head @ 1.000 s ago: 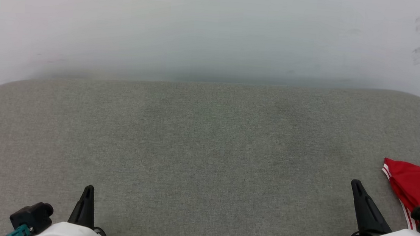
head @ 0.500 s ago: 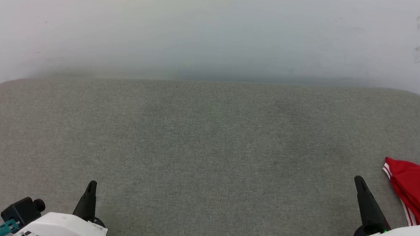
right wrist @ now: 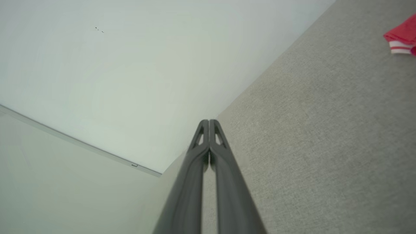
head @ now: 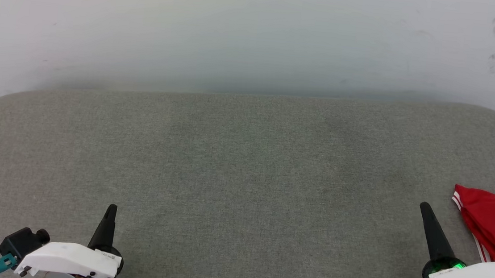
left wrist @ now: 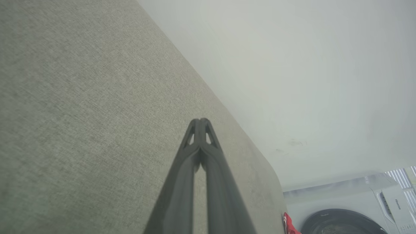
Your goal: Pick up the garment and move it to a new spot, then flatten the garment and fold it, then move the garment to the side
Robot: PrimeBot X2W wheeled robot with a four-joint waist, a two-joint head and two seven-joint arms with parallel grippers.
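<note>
Centrally, shows a wide grey padded surface (head: 244, 179) backed by a pale wall (head: 257, 32). Places the garment (head: 494, 216) at the far right margin of that surface: red cloth with a red-and-white striped edge, cut off by the frame of the head view, so cannot be called folded or merely bunched. Sets the left gripper (head: 111, 208) low at the near left, well apart from the cloth, and the right gripper (head: 424, 206) low at the near right, tip just beside the cloth and clear of it; cannot tell whether the white wrist housing touches the fabric behind it. Confirms from both wrist views fingers pressed together tip to tip, nothing between them. Catches, in the left wrist view, a washing machine (left wrist: 341, 221) beyond the surface's far corner.

Step in hand, as a judgement: a pause with both arms empty, either before the first pick-up or with the cloth already set aside; more likely the latter, given its place at the margin. Next move, if a pick is due: calls for parting the right fingers, turning toward the striped edge, descending, and pinching fabric alone, not the padding beneath.
</note>
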